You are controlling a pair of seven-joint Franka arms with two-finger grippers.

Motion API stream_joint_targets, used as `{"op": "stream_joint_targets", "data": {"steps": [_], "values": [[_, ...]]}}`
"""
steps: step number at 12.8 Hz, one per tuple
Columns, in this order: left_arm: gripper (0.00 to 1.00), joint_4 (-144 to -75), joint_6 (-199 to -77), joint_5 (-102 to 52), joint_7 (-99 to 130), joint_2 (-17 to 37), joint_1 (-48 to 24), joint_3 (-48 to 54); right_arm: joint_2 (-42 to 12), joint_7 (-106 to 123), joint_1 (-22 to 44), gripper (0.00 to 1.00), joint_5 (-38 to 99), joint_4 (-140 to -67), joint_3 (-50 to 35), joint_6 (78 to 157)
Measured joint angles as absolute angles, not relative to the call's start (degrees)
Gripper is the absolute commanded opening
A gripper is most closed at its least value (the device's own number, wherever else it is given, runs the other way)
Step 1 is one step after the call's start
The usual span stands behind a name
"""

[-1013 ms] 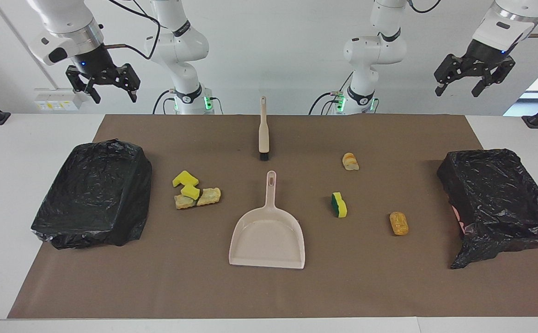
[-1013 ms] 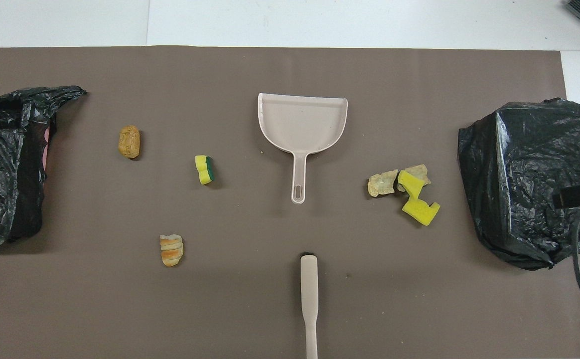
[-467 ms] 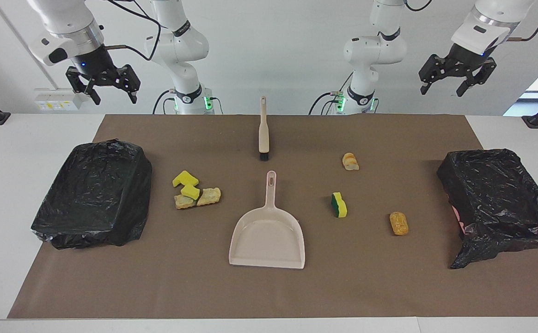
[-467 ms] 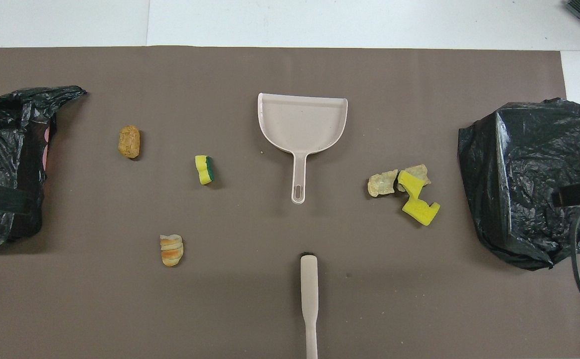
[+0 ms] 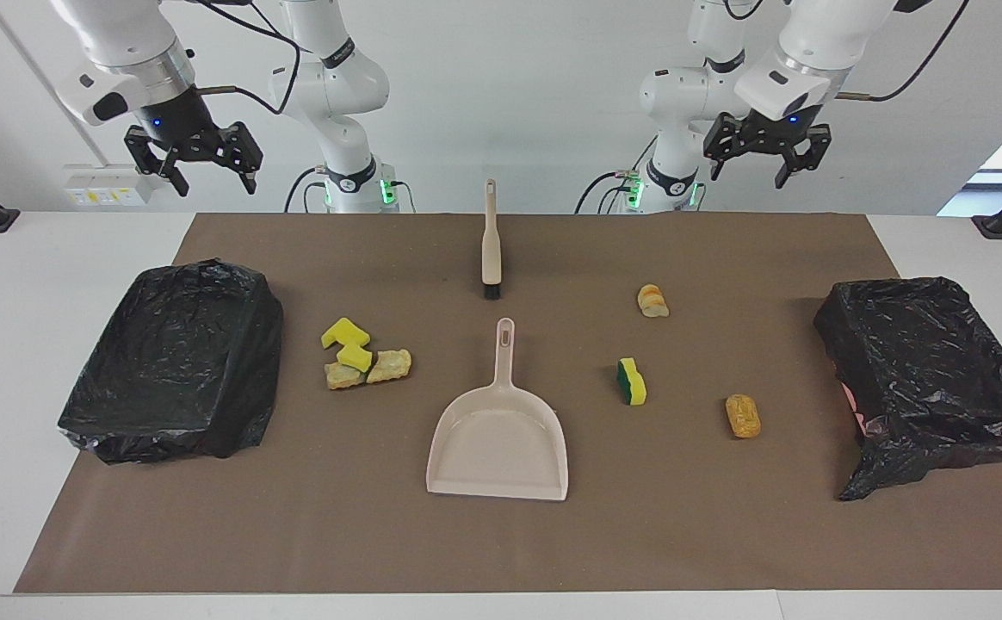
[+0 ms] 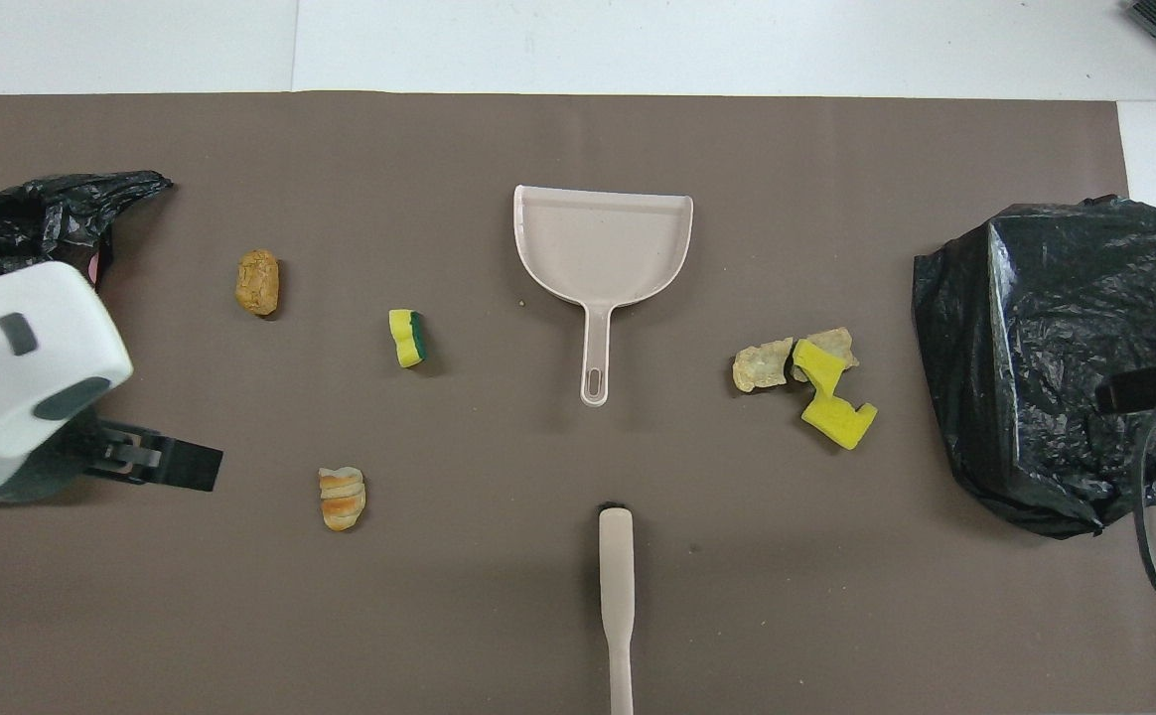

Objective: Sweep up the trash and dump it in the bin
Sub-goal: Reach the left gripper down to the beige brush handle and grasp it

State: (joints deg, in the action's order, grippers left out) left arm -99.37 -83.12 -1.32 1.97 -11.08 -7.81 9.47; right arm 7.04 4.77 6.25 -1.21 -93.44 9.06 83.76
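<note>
The trash lies scattered on the brown mat. Yellow sponge pieces and tan lumps sit in a cluster [image 5: 365, 357] [image 6: 808, 382] toward the right arm's end. A green-backed sponge [image 5: 632, 381] [image 6: 406, 338], a striped bread lump [image 5: 652, 300] [image 6: 342, 498] and an orange lump [image 5: 743, 415] [image 6: 258, 282] lie apart toward the left arm's end. One black-bagged bin [image 5: 178, 357] [image 6: 1055, 348] stands at the right arm's end, another [image 5: 923, 362] [image 6: 2, 223] at the left arm's. My left gripper [image 5: 751, 172] hangs high and open, holding nothing. My right gripper [image 5: 213, 181] is raised and open over its bin.
A beige dustpan [image 5: 501, 439] [image 6: 603, 243] lies mid-mat, its handle pointing toward the robots. The beige brush [image 5: 491, 245] [image 6: 616, 596] lies in line with it, nearer the robots. In the overhead view the left arm's white wrist [image 6: 22, 387] covers part of its bin.
The left gripper has swung from above its bin toward the middle of the table, and its wrist now shows in the overhead view. The right gripper has barely shifted. Nothing on the mat moved.
</note>
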Motion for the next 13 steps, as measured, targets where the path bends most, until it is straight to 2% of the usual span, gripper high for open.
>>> {"op": "stream_joint_targets", "data": {"steps": [2,6,13], "values": [[1.00,-104.48,-87.77,-1.39,8.10,-12.00,-12.59,9.78,7.03,4.77,6.25,1.00,-1.21,-94.19,9.06,83.86],[1.00,-113.42,-98.54,-1.61,22.08,-12.32,-23.07,9.96,6.12,4.76,6.34,1.00,-1.21,-95.27,8.99,90.73],[1.00,-124.50,-111.90,-1.99,39.56,-10.95,-40.38,9.99,6.08,6.02,6.30,1.00,-1.56,-96.09,9.03,90.30]]}}
